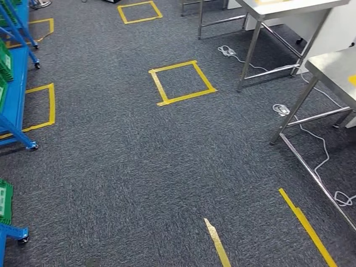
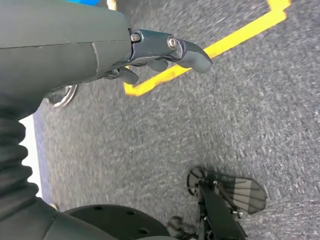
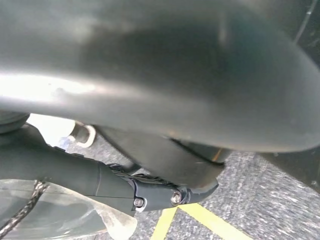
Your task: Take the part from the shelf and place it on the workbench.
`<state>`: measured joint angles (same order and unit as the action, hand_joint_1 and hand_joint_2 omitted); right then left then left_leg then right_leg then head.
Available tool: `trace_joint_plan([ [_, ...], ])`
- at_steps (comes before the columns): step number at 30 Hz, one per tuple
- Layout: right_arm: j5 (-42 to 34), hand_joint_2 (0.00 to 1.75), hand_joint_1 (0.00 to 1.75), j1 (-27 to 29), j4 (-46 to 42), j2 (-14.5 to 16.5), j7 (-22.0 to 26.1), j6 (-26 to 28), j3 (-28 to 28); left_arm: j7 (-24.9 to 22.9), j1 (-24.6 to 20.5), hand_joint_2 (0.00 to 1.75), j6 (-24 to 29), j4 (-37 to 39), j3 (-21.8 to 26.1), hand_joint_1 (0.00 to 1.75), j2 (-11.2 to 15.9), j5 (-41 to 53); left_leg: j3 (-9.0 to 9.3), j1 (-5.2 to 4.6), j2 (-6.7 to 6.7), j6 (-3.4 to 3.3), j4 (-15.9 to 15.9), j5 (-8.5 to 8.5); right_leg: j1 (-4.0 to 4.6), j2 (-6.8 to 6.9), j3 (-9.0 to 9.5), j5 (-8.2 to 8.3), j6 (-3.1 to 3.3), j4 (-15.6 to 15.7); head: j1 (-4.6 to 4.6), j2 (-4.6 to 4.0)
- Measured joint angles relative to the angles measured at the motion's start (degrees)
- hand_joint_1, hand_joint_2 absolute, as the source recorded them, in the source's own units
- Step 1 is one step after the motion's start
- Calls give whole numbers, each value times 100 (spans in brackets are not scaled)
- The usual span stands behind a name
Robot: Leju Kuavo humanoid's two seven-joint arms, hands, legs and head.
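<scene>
While crossing carpet [image 1: 125, 167] between blue shelf [image 1: 13, 94] and steel workbench [image 1: 331, 69], probably mid-walk. Holding nothing in left hand [image 2: 162, 52], fingers loosely apart. Cannot tell grip of right hand [image 3: 151, 192], nor locate part; possibly inside clear bag [image 3: 56, 215] beside it. Next: square up to target.
</scene>
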<state>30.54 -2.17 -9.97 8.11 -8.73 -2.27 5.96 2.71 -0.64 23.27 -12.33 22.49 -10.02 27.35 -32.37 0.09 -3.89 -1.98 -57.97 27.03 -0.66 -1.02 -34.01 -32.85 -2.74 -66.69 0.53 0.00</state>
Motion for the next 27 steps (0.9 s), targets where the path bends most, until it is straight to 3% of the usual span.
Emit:
trace_joint_plan([
  [2,-38,0,0,23,5,0,3,-10,-4,-2,-10,175,-51,0,-1,0,-10,56,-38,-3,-161,52,-57,17,-50,-328,268,251,5,652,-2,0],
  [4,-67,0,0,36,10,-1,7,-22,-11,-5,-10,175,-68,1,-2,0,-19,88,-110,7,-302,132,-93,1,-61,-500,372,219,46,845,1,0],
  [6,-80,0,0,33,11,0,8,-37,-15,-7,9,175,-72,4,-2,0,-22,105,-157,24,-365,202,-107,-16,-61,-366,402,226,117,874,3,0],
  [8,-90,0,0,44,11,3,1,-50,-19,-13,15,175,-49,7,-2,0,-25,129,-278,8,-106,257,-363,146,-71,-188,432,245,197,908,46,0],
  [10,-80,0,0,63,12,34,-68,-30,-27,-20,-1,175,13,7,-2,0,-36,149,-596,7,236,306,-1053,502,-53,15,447,236,256,920,91,0],
  [12,-32,0,0,58,13,107,-221,55,-32,-39,-3,175,74,7,-2,0,-51,188,-873,29,335,335,-1668,709,-34,198,457,216,276,918,95,0],
  [13,-6,0,0,51,13,142,-292,106,-32,-57,5,175,91,9,-3,0,-60,215,-882,36,351,339,-1712,661,-29,274,467,204,278,918,97,0],
  [15,10,0,0,43,13,183,-351,168,-33,-93,16,175,108,12,-5,0,-78,273,-576,35,434,314,-1139,293,-21,409,512,172,264,918,97,0],
  [17,-11,0,0,41,13,199,-362,188,-40,-116,1,175,155,13,-9,0,-109,321,-206,-13,680,245,-410,48,14,511,543,128,218,916,98,0],
  [19,-47,0,0,26,13,206,-358,193,-48,-138,-22,175,229,14,-12,0,-149,367,-107,-61,815,173,-158,55,57,605,560,98,164,922,87,0],
  [21,-70,0,0,-6,13,217,-362,194,-54,-166,-25,175,289,17,-15,0,-193,408,-113,-45,715,108,-113,38,70,668,594,74,116,941,80,0],
  [23,-78,0,0,-28,13,238,-369,195,-58,-185,-30,175,333,20,-16,0,-235,436,-93,-4,597,35,-60,6,65,456,519,-82,72,753,56,0],
  [25,-66,0,0,-58,11,255,-369,193,-60,-186,-51,175,358,20,-17,0,-274,469,-93,17,477,-17,-40,-10,62,159,201,-426,48,87,29,0],
  [27,-54,0,0,-98,11,260,-375,192,-60,-186,-63,175,367,21,-18,0,-307,494,-95,15,335,-35,-43,-10,67,74,-154,-655,35,-618,30,0],
])
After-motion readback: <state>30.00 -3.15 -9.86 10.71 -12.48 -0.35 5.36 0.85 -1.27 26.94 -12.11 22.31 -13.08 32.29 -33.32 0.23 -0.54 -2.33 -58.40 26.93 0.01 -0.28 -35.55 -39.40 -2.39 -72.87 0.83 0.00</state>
